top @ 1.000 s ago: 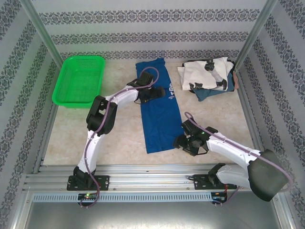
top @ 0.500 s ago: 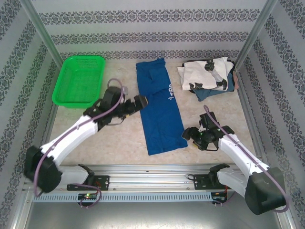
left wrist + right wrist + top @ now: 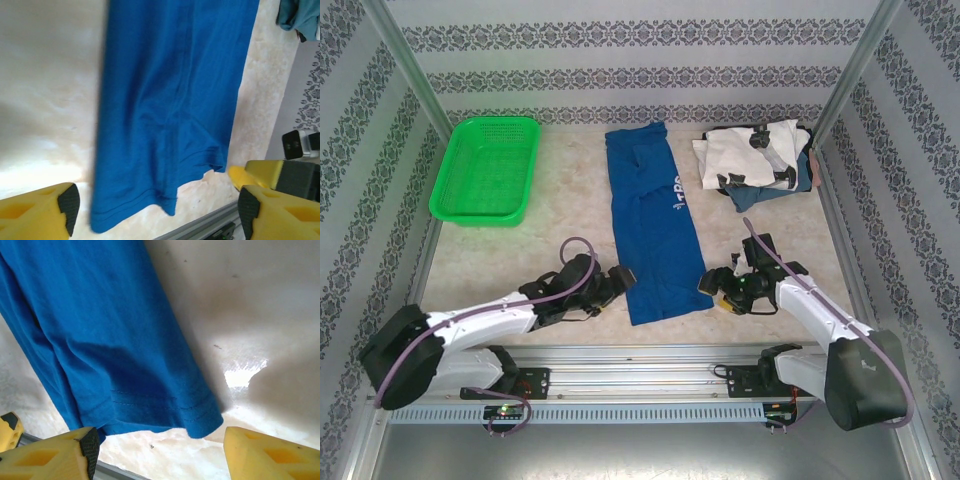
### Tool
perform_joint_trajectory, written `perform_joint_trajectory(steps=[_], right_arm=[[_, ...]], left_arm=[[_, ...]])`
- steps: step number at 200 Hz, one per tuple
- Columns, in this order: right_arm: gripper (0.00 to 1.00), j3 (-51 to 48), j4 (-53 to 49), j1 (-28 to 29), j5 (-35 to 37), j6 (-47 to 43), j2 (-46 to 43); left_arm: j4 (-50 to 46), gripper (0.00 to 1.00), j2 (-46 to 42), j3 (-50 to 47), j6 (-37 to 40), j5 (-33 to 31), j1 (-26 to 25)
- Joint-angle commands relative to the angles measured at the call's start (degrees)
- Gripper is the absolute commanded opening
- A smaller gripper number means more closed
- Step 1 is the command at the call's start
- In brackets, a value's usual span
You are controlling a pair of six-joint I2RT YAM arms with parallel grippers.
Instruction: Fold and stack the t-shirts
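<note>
Lengthwise, royal-blue t-shirt (image 3: pixel 655 235) folded narrow, flat.

From high behind the near edge, looks down over the whole table (image 3: pixel 560 230). From the left wrist, low and close, faces the near hem of the royal-blue t-shirt (image 3: pixel 170 100) from its left. From the right wrist, same hem, equally close, opposite side.

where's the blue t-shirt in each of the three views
top external: the blue t-shirt lies as a long strip mid-table.
left wrist: the blue t-shirt runs down the centre, hem at the bottom.
right wrist: the blue t-shirt covers the upper left.
shared landmark: its stitched near hem.
</note>
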Motion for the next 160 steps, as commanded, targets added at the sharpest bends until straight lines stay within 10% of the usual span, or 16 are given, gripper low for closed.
perform_joint_trajectory(steps=[1,121,160], right_arm=[[0.67,-1.1,1.5,-0.5,-1.5,-1.5,0.9],[0.64,-2.1,6.2,2.8,0.2,0.4,6.2],[0.49,-1.6,8.6,3.6,1.7,1.6,10.0]], left_arm=[[9.3,0.8,5.0,-1.0,-6.6,-0.7,-2.3],[14.0,0.59,23.7,5.6,-13.8,1.8,-9.1],[15.3,0.41,27.8,7.3,-13.4,2.2,-9.4]])
